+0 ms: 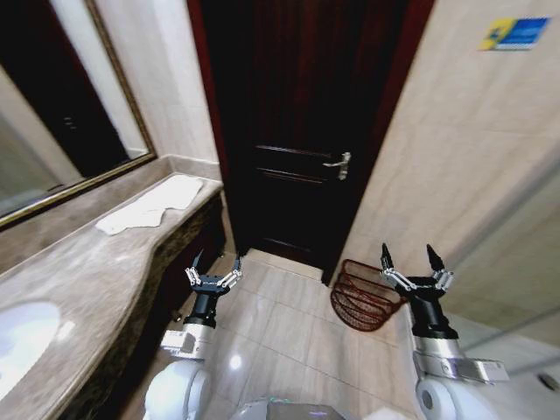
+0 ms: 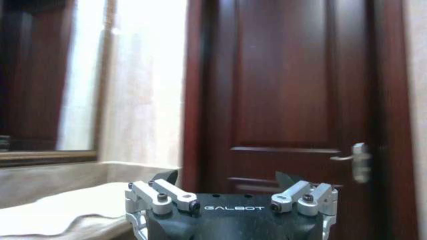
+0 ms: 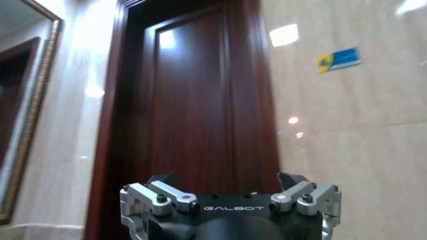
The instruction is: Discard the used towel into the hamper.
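Both claws idling high over open floor, nothing gripped.
L gripper (image 1: 215, 266) is spreading its fingers wide beside counter edge (image 1: 166, 241); towel (image 1: 150, 208) is lying up-left of it on countertop. R gripper (image 1: 411, 258) is also gaping open, w/ hamper (image 1: 363, 296) sitting just left of it against wall by door (image 1: 302, 131).

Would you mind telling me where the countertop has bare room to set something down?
The countertop is bare between the sink and the towel. Its far end, by the door, is taken up by the towel. Both grippers, left and right, hang open over the floor.
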{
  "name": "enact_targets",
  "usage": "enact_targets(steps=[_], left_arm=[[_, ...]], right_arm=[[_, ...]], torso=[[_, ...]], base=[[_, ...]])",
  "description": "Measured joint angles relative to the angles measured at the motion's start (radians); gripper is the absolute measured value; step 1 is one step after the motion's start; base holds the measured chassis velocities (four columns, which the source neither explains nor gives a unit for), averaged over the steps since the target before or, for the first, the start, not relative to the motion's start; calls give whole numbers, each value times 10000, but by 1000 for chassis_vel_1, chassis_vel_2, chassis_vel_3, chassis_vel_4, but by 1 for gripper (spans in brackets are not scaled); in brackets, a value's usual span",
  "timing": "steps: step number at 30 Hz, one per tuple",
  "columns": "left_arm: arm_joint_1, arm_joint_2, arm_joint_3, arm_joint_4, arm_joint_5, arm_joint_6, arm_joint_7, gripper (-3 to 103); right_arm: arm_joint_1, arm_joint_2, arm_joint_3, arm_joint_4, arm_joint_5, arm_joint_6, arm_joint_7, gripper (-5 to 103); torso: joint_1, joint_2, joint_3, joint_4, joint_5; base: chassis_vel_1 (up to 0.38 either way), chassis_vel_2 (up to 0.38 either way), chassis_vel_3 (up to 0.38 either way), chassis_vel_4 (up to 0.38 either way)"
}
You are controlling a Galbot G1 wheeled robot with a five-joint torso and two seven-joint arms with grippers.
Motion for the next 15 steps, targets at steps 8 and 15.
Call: enact_targets(steps=[8,15], left_arm=[[-32,-1,-91,-39,201,329,-751,96],[38,-1,-105,-152,494,662,-1039,98]], right_arm=[[1,75,-70,23,2,-85,9,100],[-57,83,-73,164,93,-177,-239,100]], torso=[[0,-1,0,-1,1],[0,0,0,1,-2]], base=[[112,125,133,128],[130,114,124,133]])
